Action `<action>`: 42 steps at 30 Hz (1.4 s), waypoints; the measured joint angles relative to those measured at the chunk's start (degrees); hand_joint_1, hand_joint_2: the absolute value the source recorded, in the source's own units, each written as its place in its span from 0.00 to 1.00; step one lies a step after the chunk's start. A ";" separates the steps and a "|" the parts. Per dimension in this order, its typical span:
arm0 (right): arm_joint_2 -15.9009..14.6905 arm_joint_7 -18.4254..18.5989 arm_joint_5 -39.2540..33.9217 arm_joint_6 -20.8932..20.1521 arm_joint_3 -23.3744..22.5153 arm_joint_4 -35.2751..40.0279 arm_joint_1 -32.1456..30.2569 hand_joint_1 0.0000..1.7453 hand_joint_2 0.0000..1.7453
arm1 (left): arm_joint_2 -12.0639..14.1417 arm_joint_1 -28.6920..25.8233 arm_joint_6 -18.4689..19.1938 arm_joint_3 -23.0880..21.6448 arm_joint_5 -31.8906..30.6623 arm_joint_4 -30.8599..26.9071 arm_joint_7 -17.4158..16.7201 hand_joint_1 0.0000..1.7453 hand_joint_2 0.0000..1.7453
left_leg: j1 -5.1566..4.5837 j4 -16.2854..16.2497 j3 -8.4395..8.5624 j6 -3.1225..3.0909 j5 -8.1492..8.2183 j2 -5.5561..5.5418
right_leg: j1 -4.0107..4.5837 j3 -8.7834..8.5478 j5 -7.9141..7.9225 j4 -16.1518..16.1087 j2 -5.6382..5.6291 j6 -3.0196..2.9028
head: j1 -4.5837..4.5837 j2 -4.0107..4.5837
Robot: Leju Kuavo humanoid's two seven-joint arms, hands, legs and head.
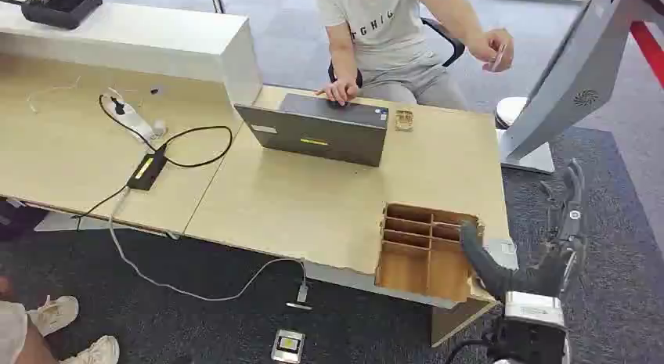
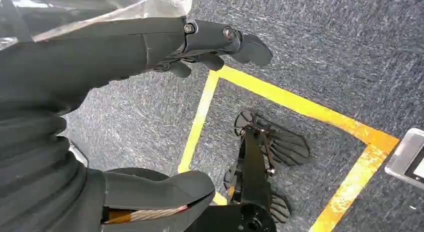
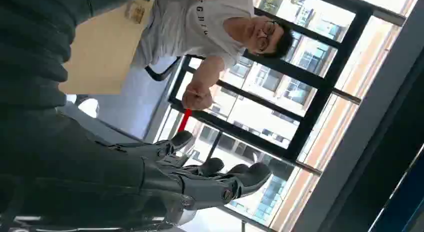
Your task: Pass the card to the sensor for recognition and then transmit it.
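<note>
A seated person across the table holds a small pale card [image 1: 498, 60] up in one raised hand [image 3: 197, 98], beyond the table's far right corner. My right hand [image 1: 540, 243] is raised off the table's right edge, beside the wooden divider box [image 1: 427, 250]. Its fingers [image 3: 225, 179] are stretched out and apart, with nothing in them. It is well short of the card. My left hand [image 2: 150, 47] hangs over the carpet, its fingers straight and its thumb apart, also holding nothing. A small grey device with a screen [image 1: 287, 346] lies on the floor; its corner [image 2: 407, 157] shows in the left wrist view.
A grey laptop [image 1: 321, 129] stands open towards the person, whose other hand rests on it. A power strip and adapter with cables [image 1: 145, 164] lie on the left tabletop. A grey stand [image 1: 575, 74] leans at the right. Another person's shoes [image 1: 59, 329] are at the lower left.
</note>
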State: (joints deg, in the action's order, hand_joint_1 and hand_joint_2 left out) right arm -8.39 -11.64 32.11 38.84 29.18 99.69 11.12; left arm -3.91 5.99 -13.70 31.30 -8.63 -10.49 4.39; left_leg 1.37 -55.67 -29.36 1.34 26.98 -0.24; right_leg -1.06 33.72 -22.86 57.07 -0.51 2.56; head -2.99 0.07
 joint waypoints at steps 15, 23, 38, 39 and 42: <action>-1.44 5.69 -0.63 -8.18 -0.02 -13.40 14.68 0.00 1.00 | 0.00 0.90 2.29 -1.57 -3.15 0.00 -0.79 0.00 1.00 | 0.00 -0.02 0.00 0.00 -0.04 0.00 | 0.00 0.00 0.07 0.00 0.00 0.01 | 0.00 0.00; -2.21 6.41 0.39 -12.70 0.13 -24.29 24.09 0.00 1.00 | -0.13 2.46 3.76 -3.32 -4.00 0.00 -2.01 0.00 1.00 | 0.00 -0.04 0.00 -0.01 -0.05 -0.03 | -0.01 0.01 0.08 0.01 0.01 0.01 | -0.02 0.00; 0.26 7.55 6.06 -18.60 5.96 -48.20 41.74 0.00 1.00 | -0.57 3.95 6.20 -4.85 -3.94 0.00 -2.25 1.00 1.00 | 0.01 -0.04 -0.03 0.01 -0.07 -0.04 | 0.00 0.02 0.08 0.04 0.04 0.00 | -0.02 0.00; 0.46 7.57 6.31 -18.60 6.29 -49.82 42.29 0.00 1.00 | -0.57 3.98 6.57 -4.94 -3.74 0.00 -1.99 1.00 1.00 | 0.01 -0.04 -0.04 0.01 -0.07 -0.04 | 0.00 0.01 0.08 0.04 0.04 0.00 | 0.00 0.00; 1.46 7.59 7.08 -18.84 7.93 -54.37 44.15 0.00 1.00 | -0.59 4.01 6.65 -5.16 -3.48 0.00 -1.77 1.00 1.00 | 0.00 -0.04 -0.05 0.01 -0.07 -0.05 | 0.00 0.08 0.08 0.04 0.02 0.00 | -0.02 0.00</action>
State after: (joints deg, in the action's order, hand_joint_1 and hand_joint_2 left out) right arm -6.93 -4.04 39.19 20.00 37.11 45.32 55.27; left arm -4.50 10.00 -7.06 26.14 -12.11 -10.49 2.62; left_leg 1.37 -55.71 -29.41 1.35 26.91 -0.29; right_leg -1.06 33.81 -22.78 57.10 -0.49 2.56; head -3.02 0.07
